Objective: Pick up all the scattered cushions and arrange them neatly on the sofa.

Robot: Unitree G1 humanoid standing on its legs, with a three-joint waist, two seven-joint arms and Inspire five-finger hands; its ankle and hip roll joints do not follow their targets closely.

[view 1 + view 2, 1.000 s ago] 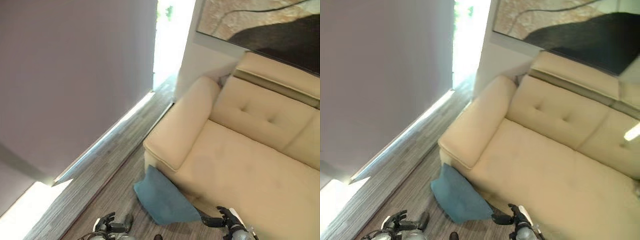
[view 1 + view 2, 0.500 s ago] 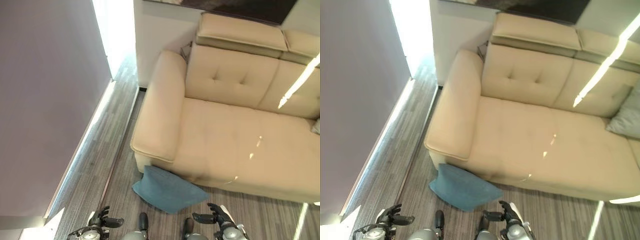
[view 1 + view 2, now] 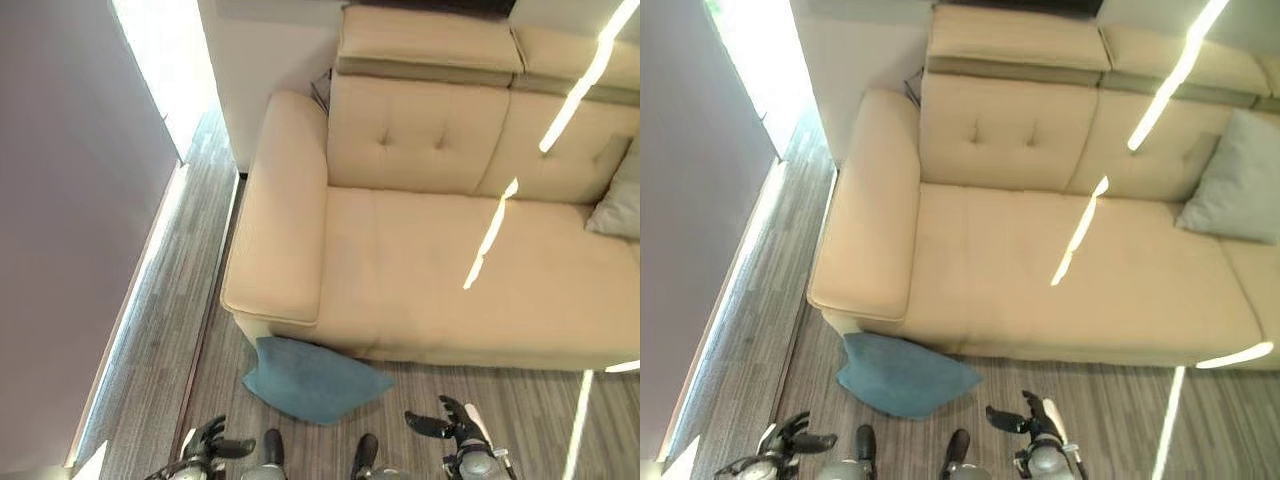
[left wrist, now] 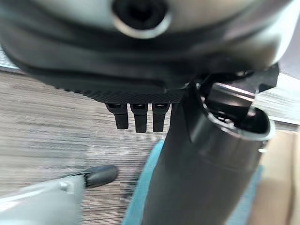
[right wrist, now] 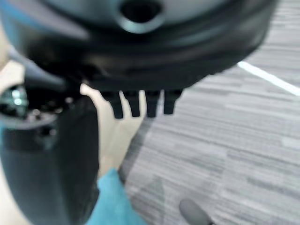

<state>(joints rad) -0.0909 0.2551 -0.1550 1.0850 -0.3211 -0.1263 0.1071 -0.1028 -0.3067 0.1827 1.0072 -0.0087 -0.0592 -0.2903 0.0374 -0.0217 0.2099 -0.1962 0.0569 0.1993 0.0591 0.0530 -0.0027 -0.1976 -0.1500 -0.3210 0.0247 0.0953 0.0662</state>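
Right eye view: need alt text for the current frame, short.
A teal cushion lies on the wood-look floor, leaning against the front of a beige sofa below its armrest. A grey cushion sits on the seat at the far right. Both robot hands, left robot hand and right robot hand, hang open and empty just short of the teal cushion.

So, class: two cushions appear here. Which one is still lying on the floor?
The teal cushion, on the wooden floor against the sofa's front corner below the armrest. The grey cushion already rests on the sofa seat, leaning against the backrest.
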